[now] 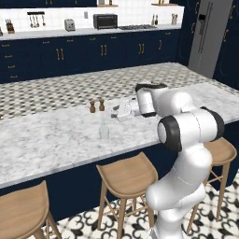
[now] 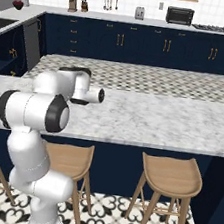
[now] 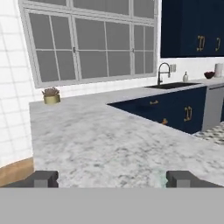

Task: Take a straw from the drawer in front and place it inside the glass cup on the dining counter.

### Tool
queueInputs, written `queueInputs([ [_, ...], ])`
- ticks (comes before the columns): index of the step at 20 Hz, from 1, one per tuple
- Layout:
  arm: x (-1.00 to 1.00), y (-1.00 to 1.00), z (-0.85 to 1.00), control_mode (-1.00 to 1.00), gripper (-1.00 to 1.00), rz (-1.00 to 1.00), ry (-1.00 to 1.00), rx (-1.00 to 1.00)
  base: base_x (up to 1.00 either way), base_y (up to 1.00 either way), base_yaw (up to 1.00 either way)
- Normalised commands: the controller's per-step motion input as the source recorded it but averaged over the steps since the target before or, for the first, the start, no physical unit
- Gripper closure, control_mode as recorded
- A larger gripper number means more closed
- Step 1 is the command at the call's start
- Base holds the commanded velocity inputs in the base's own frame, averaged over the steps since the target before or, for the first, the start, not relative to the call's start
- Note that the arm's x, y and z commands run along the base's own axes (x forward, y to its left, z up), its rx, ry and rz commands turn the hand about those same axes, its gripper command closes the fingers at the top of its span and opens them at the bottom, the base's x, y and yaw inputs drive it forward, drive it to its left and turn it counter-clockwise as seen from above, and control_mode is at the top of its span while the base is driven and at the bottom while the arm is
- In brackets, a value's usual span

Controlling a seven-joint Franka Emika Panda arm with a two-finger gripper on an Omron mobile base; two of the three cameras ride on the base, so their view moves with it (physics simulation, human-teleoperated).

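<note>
I see pincer [image 3: 111,178] spread wide in hand view, fingertips [image 3: 43,178] far apart, nothing between them, marble table [image 3: 109,140] beneath. In left base view pincer [image 1: 120,112] sits just above table [image 1: 51,135], up and right of glass cup [image 1: 104,132]. Glass cup upright on table near front edge; straw [image 1: 102,124] stands inside it, top poking above rim. Two brown shakers [image 1: 97,106] sit behind cup. Wooden stools [image 1: 126,175] line table's near side. I see arm reaching over table [image 2: 148,119] in right base view.
</note>
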Motion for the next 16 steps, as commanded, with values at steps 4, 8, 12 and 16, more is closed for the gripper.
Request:
queueInputs([
  [4, -0.72, 0.00, 0.94, -1.00, -1.00, -0.11, 0.00, -0.18, 0.00, 0.00, 0.00],
  [8, -0.69, -0.11, 0.86, -1.00, -1.00, -0.10, 0.08, -0.28, 0.00, 0.00, 0.00],
  [12, -0.55, -0.35, 0.71, -1.00, -1.00, -0.08, 0.18, -0.27, 0.00, 0.00, 0.00],
  [16, -0.52, -0.43, 0.43, -1.00, -1.00, -0.10, 0.27, -0.22, 0.00, 0.00, 0.00],
])
